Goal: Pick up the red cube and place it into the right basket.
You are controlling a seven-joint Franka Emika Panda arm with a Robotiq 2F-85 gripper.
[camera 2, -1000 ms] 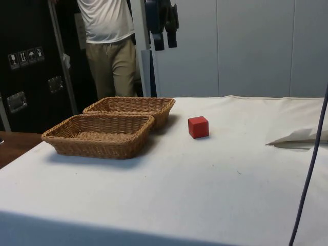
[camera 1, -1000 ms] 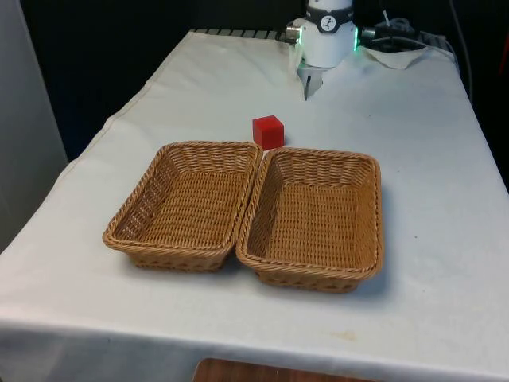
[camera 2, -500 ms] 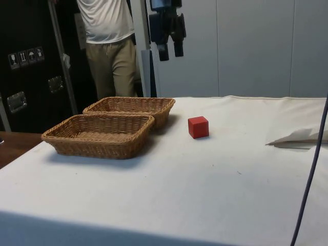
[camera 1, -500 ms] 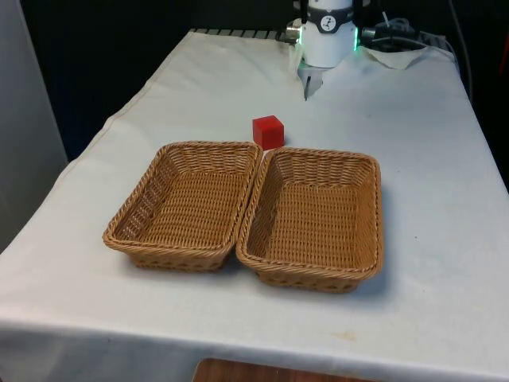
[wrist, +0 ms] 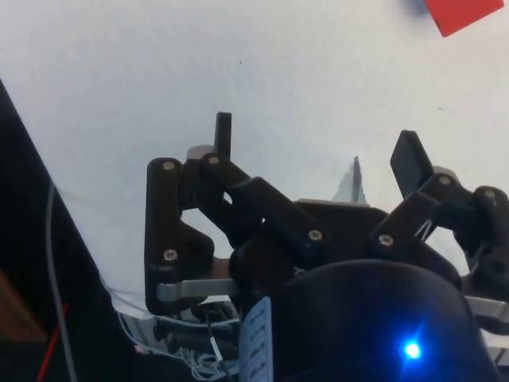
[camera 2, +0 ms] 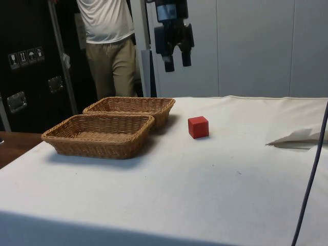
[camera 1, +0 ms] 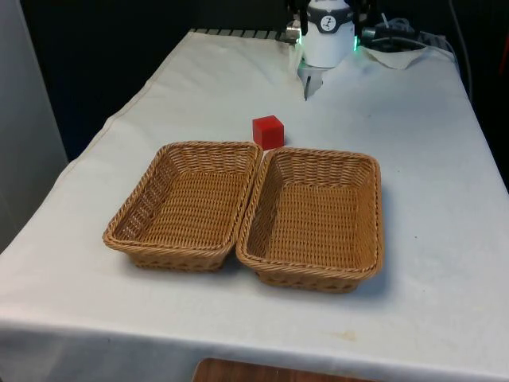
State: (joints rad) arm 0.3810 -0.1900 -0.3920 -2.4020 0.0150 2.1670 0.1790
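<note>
The red cube (camera 1: 268,131) rests on the white cloth just behind the gap between two wicker baskets. The right basket (camera 1: 374,215) is the nearer basket (camera 2: 97,146) in the side view, and the left basket (camera 1: 205,146) is the farther one (camera 2: 131,109); nothing lies in either. In the side view my gripper (camera 2: 177,64) hangs open high in the air, above and a little to the basket side of the cube (camera 2: 198,126). The wrist view has my gripper (wrist: 318,147) with its fingers (wrist: 223,134) spread wide and nothing between them; a corner of the cube (wrist: 461,12) lies ahead.
A person (camera 2: 109,46) stands behind the table's far side in the side view. The white cloth is slit and folded open near the robot's end (camera 1: 398,54). A cable (camera 2: 310,174) hangs at the side view's right edge.
In the side view my gripper has come down and shifted to the right, closer to above the cube, staying open. The cube and baskets have not moved.
</note>
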